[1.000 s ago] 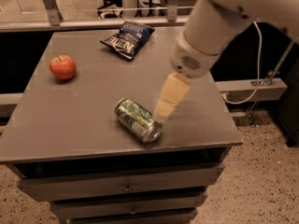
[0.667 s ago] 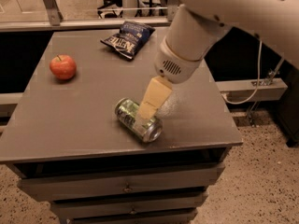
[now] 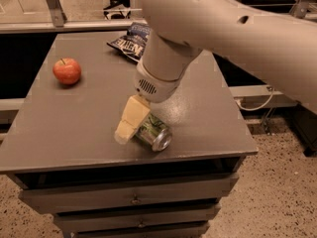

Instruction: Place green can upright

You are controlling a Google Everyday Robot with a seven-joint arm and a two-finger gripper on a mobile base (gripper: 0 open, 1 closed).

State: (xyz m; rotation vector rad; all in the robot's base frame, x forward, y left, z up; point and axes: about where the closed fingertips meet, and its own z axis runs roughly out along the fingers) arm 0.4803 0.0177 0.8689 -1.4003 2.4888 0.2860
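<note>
The green can (image 3: 155,132) lies on its side near the front edge of the grey table (image 3: 69,133), its silver end facing front right. My gripper (image 3: 128,127) hangs from the big white arm and has come down at the can's left end, touching or very close to it. Its cream-coloured tip covers the left part of the can, so only the right half shows. The can is not lifted.
A red apple (image 3: 67,71) sits at the table's left. A dark blue chip bag (image 3: 130,39) lies at the back, partly behind the arm. Drawers (image 3: 133,200) run under the table top. A white cable (image 3: 257,103) hangs to the right above the speckled floor.
The arm has swung left and down toward the front. The gripper went from beside the can's right end to over its left end. The can has hardly moved.
</note>
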